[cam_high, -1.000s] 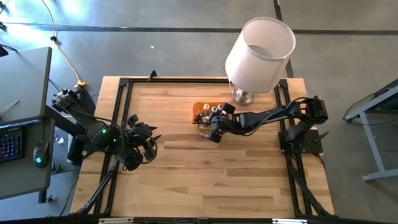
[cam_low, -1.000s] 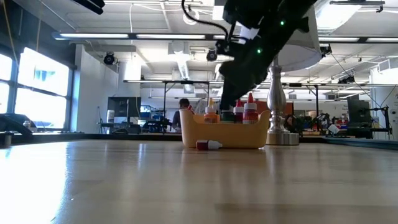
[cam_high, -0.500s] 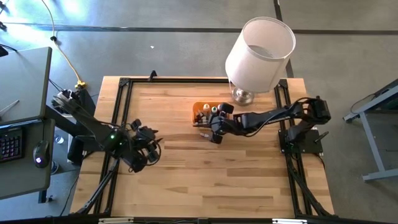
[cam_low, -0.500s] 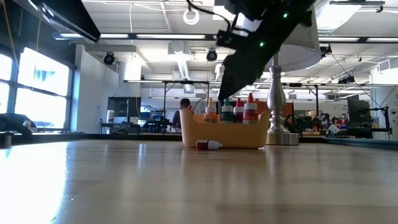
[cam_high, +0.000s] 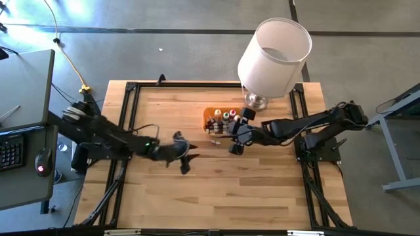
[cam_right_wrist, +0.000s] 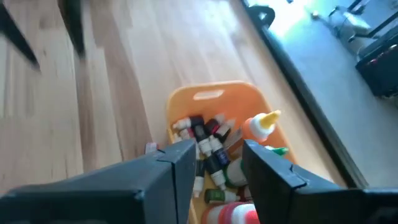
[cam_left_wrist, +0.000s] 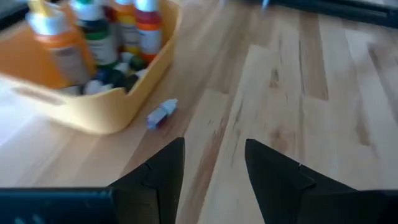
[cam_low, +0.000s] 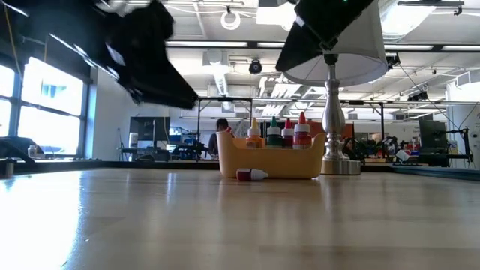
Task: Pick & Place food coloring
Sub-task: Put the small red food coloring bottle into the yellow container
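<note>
An orange tray (cam_high: 211, 115) at the far middle of the table holds several tiny food coloring bottles (cam_right_wrist: 205, 140) lying in a heap and some taller bottles (cam_low: 274, 133) standing upright. One small food coloring bottle (cam_left_wrist: 161, 113) lies on its side on the wood just in front of the tray (cam_low: 251, 175). My left gripper (cam_left_wrist: 214, 162) hovers open near the table's middle, pointing at that loose bottle from a little way off. My right gripper (cam_right_wrist: 217, 158) is open and empty, raised above the tray's near right side (cam_high: 231, 139).
A table lamp with a white shade (cam_high: 272, 56) stands on its metal base (cam_high: 257, 100) right behind the tray. Black frame rails (cam_high: 128, 118) run along the table's left, far and right edges. Bare wood (cam_high: 216, 190) stretches across the near half.
My right gripper has risen from just over the tray and drawn back a little toward the table's right edge. My left gripper has swung from the left side toward the table's middle and come down, turning toward the tray and the loose bottle.
</note>
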Action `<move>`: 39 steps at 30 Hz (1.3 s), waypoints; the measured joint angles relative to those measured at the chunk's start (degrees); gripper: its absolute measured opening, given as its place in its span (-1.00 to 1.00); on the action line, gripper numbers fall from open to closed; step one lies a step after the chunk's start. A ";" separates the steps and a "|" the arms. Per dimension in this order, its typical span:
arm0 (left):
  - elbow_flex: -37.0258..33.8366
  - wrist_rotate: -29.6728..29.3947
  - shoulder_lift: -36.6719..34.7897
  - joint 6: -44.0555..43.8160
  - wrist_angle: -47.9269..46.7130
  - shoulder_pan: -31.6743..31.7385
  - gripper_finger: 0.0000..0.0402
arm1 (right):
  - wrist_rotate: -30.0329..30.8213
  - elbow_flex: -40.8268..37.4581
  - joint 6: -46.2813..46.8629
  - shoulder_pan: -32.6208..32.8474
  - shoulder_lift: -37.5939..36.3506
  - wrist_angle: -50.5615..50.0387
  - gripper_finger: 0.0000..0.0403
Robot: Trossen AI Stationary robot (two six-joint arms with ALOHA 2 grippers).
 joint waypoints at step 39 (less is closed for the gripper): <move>20.63 9.44 31.55 26.81 2.25 17.97 -0.18 | 1.27 0.00 -4.97 0.66 -1.84 -0.99 -0.38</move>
